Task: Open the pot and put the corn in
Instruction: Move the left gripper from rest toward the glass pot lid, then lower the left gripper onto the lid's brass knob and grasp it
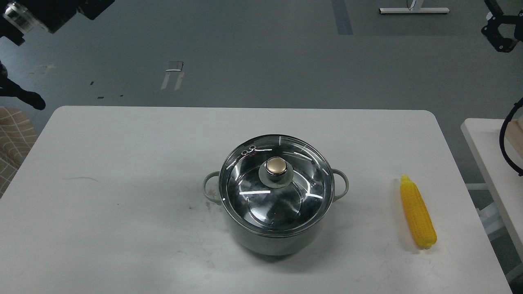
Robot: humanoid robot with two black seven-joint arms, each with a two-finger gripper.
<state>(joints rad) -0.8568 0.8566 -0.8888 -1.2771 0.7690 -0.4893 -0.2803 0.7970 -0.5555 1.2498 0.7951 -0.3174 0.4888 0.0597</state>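
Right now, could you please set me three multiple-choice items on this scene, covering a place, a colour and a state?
1. Where does the corn lie relative to the pot?
A. to its right
B. inside it
C. to its left

2. What colour is the lid's knob?
A. red
B. gold
C. blue

3. What state is the pot in?
A. open
B. tipped over
C. covered by the lid

Answers: 1 A, the corn rests on the table near the right edge; 2 B, the knob shines gold; 3 C, the glass lid sits on the rim.
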